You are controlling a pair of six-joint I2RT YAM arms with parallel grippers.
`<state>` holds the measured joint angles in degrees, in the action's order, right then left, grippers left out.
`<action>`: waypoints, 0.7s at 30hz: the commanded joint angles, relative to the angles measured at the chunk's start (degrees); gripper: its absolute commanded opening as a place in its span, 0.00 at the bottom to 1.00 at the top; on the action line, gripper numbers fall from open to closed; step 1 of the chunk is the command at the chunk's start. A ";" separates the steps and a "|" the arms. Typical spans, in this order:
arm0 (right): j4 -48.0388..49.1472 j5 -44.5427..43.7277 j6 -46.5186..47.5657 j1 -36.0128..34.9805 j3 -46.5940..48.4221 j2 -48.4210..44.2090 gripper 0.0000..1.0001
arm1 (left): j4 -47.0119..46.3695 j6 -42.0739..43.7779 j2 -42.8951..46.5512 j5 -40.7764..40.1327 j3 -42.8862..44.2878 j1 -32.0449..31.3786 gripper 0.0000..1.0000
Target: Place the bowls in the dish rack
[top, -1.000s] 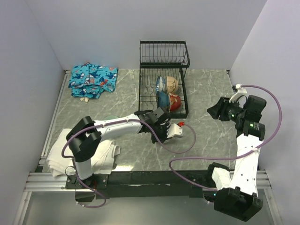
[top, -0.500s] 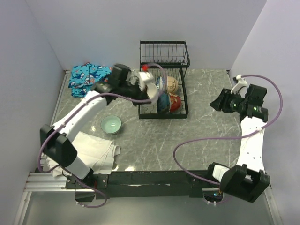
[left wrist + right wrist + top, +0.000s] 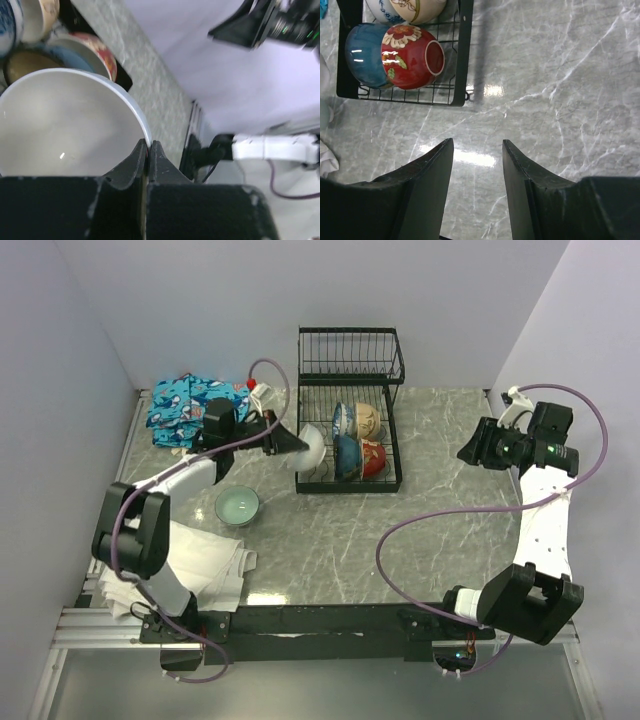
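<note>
Right now the white bowl (image 3: 312, 447) is tipped on edge at the left side of the dish rack (image 3: 350, 355), hanging over the rack's near-left corner and not yet seated between the bars. The left tool (image 3: 292, 445) is clamped together on its rim; in the left wrist view the two fingers (image 3: 139, 159) pinch the thin wall, with the bowl's open face turned toward the camera.

Four bowls already stand on edge in the rack: a blue-and-white patterned bowl (image 3: 343, 420) and a cream bowl (image 3: 368, 422) behind, with a blue bowl (image 3: 347, 455) and a red floral bowl (image 3: 372, 457) in front. One pale green bowl (image 3: 238, 505) sits upright on the desk (image 3: 450, 530), left of the rack and near a white cloth (image 3: 200, 565).

The step in hand looks like placing the white bowl, so the task seems more than half done. The next move probably calls for lowering the bowl into the free slots left of the blue bowl, keeping it tilted so that it leans without knocking its neighbour, and only then letting go of the rim. After that the green bowl remains.

The right tool (image 3: 477, 145) hovers with its fingers apart and empty above bare desk, right of the rack and well clear of it.
</note>
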<state>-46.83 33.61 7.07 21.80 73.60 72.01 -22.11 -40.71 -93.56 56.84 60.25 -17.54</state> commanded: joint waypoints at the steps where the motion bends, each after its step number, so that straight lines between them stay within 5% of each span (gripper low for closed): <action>1: -0.19 -0.65 -1.18 0.43 1.63 -0.11 0.52 | -28.75 -22.78 -2.93 2.58 0.93 1.72 0.01; 8: -1.69 -2.14 1.28 0.43 -0.13 -0.90 0.52 | -47.84 -39.79 -14.18 1.44 0.92 3.04 0.01; 21: -2.48 -2.67 0.93 0.43 -1.09 -1.43 0.52 | -50.85 -44.37 -21.66 -4.72 2.86 3.04 0.01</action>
<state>-49.04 31.75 7.40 21.80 73.36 71.96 -66.37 -82.81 -114.69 55.11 60.36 -14.59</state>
